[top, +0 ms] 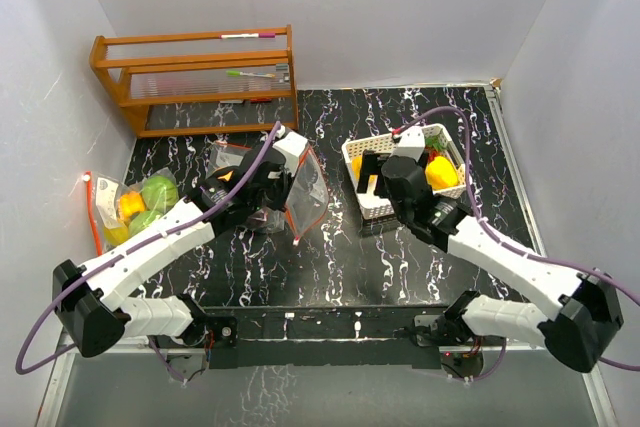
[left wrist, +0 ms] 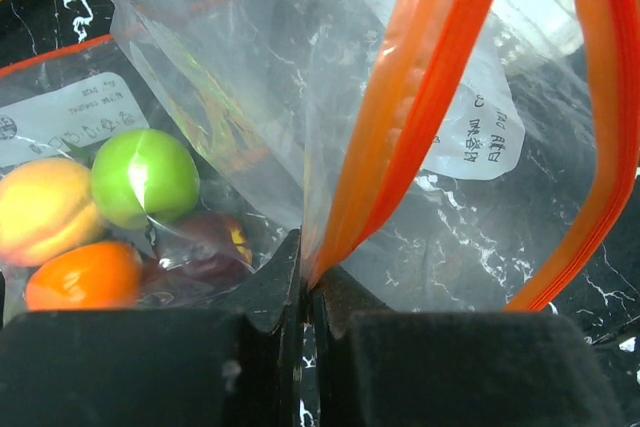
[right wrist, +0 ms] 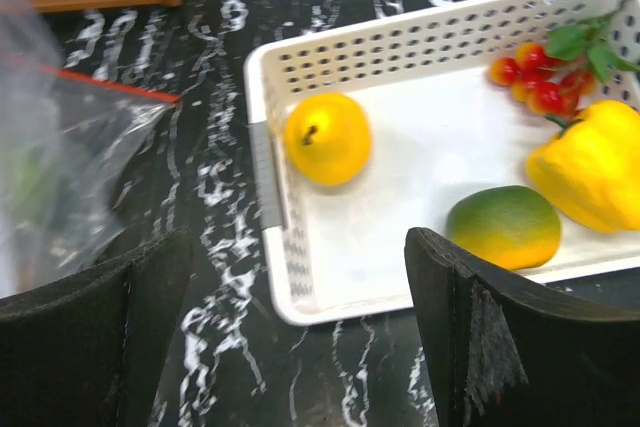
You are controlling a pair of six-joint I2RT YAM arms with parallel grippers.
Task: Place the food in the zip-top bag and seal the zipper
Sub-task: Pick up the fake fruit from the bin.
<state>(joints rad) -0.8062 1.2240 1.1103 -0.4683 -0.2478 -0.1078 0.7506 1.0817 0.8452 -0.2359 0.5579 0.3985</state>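
My left gripper (left wrist: 308, 272) is shut on the orange zipper edge of a clear zip-top bag (left wrist: 450, 117) and holds it upright on the table; it also shows in the top view (top: 285, 187), with the bag (top: 308, 197) beside it. The bag's mouth hangs open. My right gripper (right wrist: 300, 317) is open and empty over the near left corner of a white basket (right wrist: 270, 177). The basket holds a yellow-orange fruit (right wrist: 328, 137), a green-orange mango (right wrist: 503, 227), a yellow pepper (right wrist: 590, 177) and cherry tomatoes (right wrist: 535, 77).
A second clear bag (top: 130, 209) with yellow and green food (left wrist: 145, 177) lies at the table's left edge. A wooden rack (top: 195, 77) stands at the back left. White walls close in the table.
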